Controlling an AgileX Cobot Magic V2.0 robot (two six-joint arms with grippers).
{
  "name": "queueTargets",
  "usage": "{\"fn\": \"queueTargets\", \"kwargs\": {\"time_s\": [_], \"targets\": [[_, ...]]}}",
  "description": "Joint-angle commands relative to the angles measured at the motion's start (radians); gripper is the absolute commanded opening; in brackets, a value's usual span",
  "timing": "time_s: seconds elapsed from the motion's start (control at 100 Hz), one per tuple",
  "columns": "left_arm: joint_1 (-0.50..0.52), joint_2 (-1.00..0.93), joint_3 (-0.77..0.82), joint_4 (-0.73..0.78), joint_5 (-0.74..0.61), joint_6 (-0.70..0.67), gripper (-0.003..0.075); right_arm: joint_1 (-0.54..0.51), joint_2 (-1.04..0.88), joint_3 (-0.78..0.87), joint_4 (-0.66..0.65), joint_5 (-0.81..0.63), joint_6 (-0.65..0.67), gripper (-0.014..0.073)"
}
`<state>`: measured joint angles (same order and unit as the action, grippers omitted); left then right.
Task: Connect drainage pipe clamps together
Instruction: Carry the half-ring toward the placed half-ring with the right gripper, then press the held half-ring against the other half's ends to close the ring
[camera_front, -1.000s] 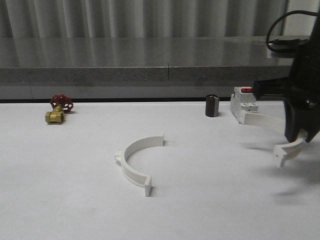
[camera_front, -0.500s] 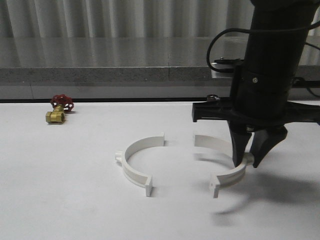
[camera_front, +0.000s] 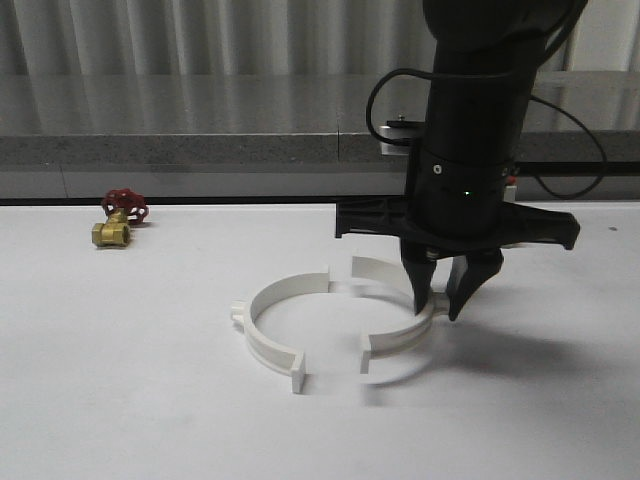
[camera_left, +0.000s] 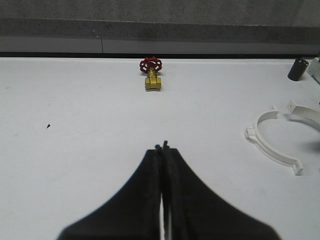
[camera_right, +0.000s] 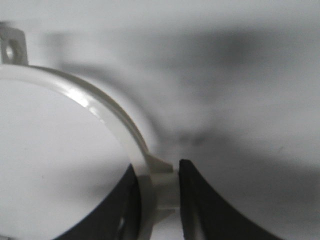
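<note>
The left end effector (camera_left: 164, 146) sits pinched together with nothing in it, high over the surface (camera_front: 120, 380); a brass valve with a red handwheel (camera_left: 151, 75) lies ahead of it. Off to its right rests the free half-clamp (camera_front: 272, 325). The right end effector (camera_front: 441, 305) grips the second half-clamp (camera_front: 400, 335) at its outer nub, just beside the first, tabs apart. Judging by this, alignment is underway; next, the 2 tab pairs need closing squarely.
</note>
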<state>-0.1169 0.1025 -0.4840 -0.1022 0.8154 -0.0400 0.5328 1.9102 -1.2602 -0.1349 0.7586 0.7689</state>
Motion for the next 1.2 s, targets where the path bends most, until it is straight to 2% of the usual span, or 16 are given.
{"fn": "queueTargets", "kwargs": {"time_s": [0.0,0.55,1.06,1.13,1.19], "targets": [[-0.001,0.015,-0.026,-0.008,-0.071,-0.008,-0.0020,0.007,-0.033,-0.029,-0.032,-0.020,0.035,0.0132],[-0.001,0.015,-0.026,-0.008,-0.071,-0.008,-0.0020,0.061,-0.014,-0.037,-0.093,-0.058,0.249,0.0132],[-0.001,0.015,-0.026,-0.007,-0.071,-0.008,-0.0020,0.076,0.006,-0.037,-0.094,-0.060,0.279,0.0132],[-0.001,0.015,-0.026,-0.006,-0.071,-0.008,-0.0020,0.075,0.006,-0.037,-0.094,-0.061,0.279,0.0156],[-0.001,0.015,-0.026,-0.006,-0.071,-0.008,-0.0020,0.075,0.006,-0.037,-0.094,-0.072,0.278,0.0239]]}}
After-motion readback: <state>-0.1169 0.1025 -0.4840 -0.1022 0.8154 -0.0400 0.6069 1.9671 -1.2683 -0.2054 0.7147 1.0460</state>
